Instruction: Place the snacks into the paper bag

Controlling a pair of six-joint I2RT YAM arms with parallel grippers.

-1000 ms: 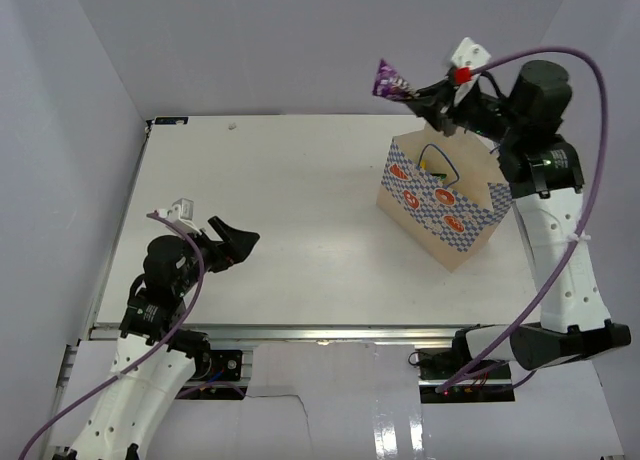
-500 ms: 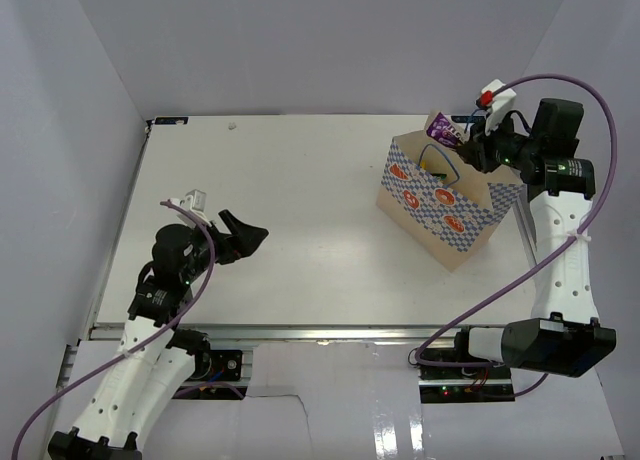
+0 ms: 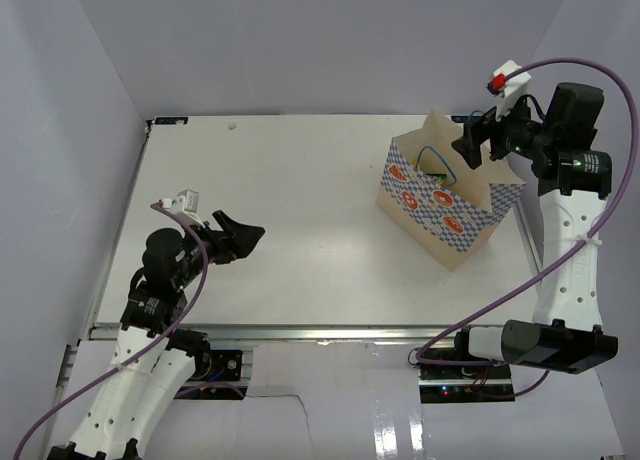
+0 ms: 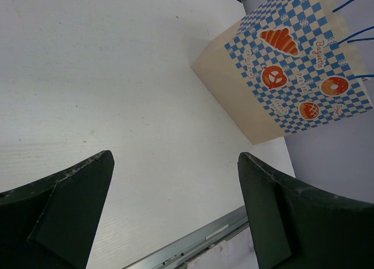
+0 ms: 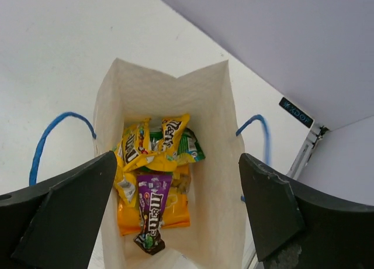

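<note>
Left end effector [image 3: 240,232]: held well above the left part of the worktop, about midway between front and back. Its two fingers are spread wide apart with nothing between them, and the left wrist view shows only bare surface in the gap.
Worktop [image 3: 290,190]: white and flat.
Paper bag [image 3: 445,205]: stands upright on the right side of the worktop with its mouth open and its blue-white checkered front toward the arms.
Blue cord handles [image 5: 49,134]: hang over the rim on either side.
Yellow M&M's packs [image 5: 166,137]: piled inside the bag, at its bottom.
Green packet [image 5: 193,147]: inside, partly under the yellow ones.
Purple M&M's packet [image 5: 151,207]: inside, lying on top of the pile.
Orange pouch [image 5: 178,215]: inside, beneath the purple packet.
Right end effector [image 3: 468,145]: hangs above the bag's mouth with its fingers spread apart, gripping nothing.
</note>
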